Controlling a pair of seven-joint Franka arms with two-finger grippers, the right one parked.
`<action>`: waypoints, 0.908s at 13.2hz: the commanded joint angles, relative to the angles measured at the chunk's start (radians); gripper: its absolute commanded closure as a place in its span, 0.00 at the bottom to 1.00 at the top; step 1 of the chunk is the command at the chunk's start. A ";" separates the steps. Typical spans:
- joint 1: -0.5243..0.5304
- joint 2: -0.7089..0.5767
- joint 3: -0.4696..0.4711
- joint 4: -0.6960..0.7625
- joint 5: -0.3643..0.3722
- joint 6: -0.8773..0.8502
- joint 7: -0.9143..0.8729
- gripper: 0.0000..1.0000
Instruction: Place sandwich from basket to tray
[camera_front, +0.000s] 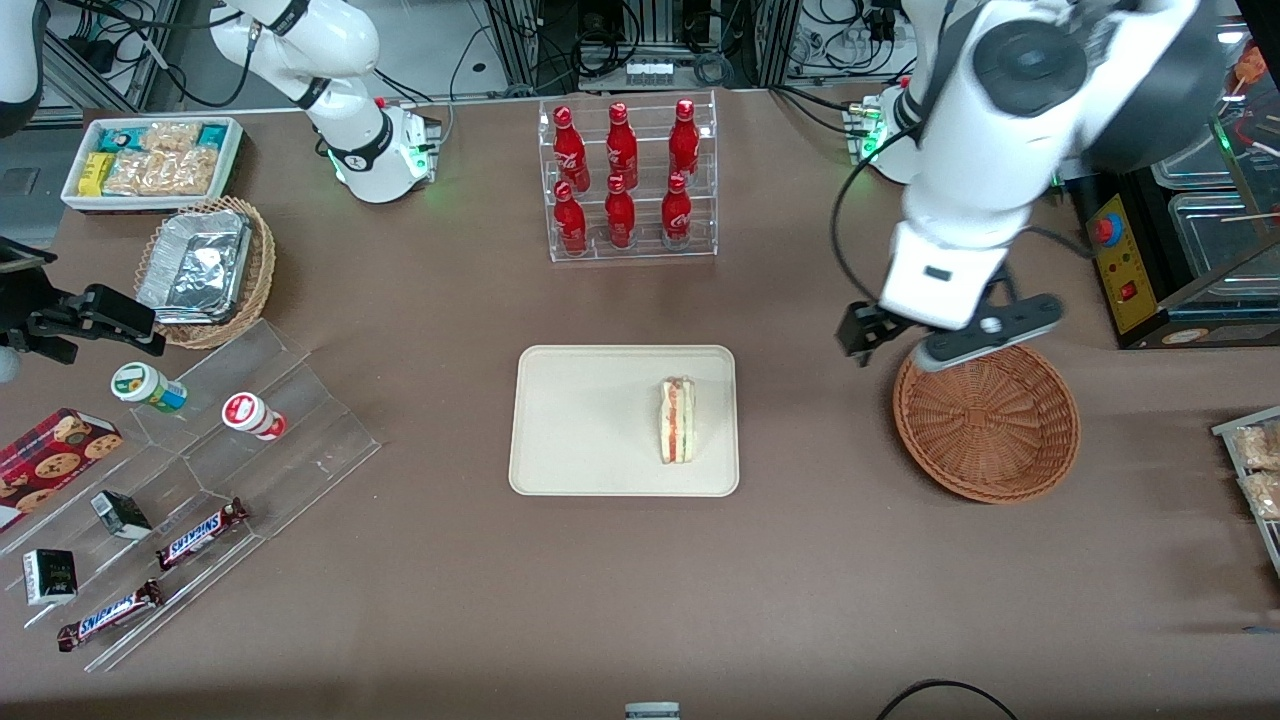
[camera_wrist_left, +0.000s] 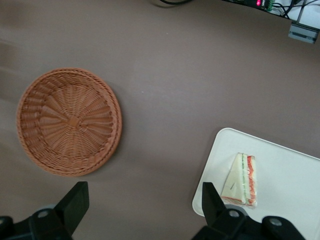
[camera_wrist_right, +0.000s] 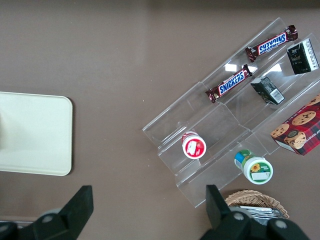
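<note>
One sandwich (camera_front: 677, 420) lies on the tray (camera_front: 570, 420), so the job looks done; the gripper (camera_front: 868, 335), wide and empty, hangs above the table beside the bare basket (camera_front: 987, 422).

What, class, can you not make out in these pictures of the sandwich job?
- Basket: in the front view the left arm hides the part of its rim farthest from the camera.
- Gripper: open, above bare table between basket and tray; the wrist view's edge cuts off its body.
- Sandwich: what the red and green filling is, too small in both views.
- Tray: cut off by the left wrist view's edge.
</note>
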 joint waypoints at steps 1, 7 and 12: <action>0.048 -0.063 -0.004 -0.028 -0.023 -0.053 0.090 0.00; 0.210 -0.148 -0.027 -0.037 -0.060 -0.215 0.367 0.00; 0.429 -0.182 -0.192 -0.037 -0.061 -0.291 0.476 0.00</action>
